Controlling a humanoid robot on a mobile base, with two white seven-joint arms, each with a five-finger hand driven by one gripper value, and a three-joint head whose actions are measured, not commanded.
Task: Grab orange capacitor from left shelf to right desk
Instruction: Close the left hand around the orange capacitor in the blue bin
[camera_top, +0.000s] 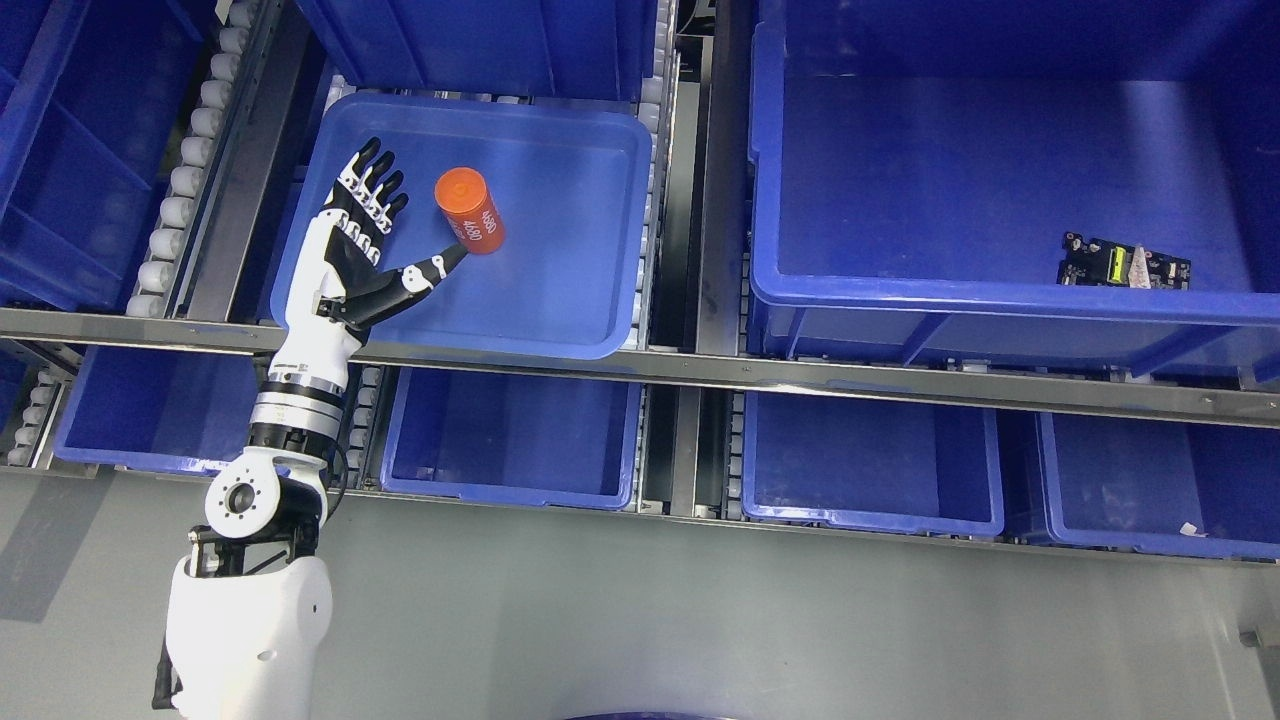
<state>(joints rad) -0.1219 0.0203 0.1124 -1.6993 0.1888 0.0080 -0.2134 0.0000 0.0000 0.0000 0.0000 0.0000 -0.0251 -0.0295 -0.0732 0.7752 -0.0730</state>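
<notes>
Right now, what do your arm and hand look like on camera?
Only the left arm shows: glossy white shells, black joints, a silver-ringed wrist. The left hand has a white back and black fingers with white segments.

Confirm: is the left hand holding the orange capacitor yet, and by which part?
Nothing is held. The left hand is open in the shallow blue bin; only its thumb tip reaches the lower end of the orange capacitor.
</notes>
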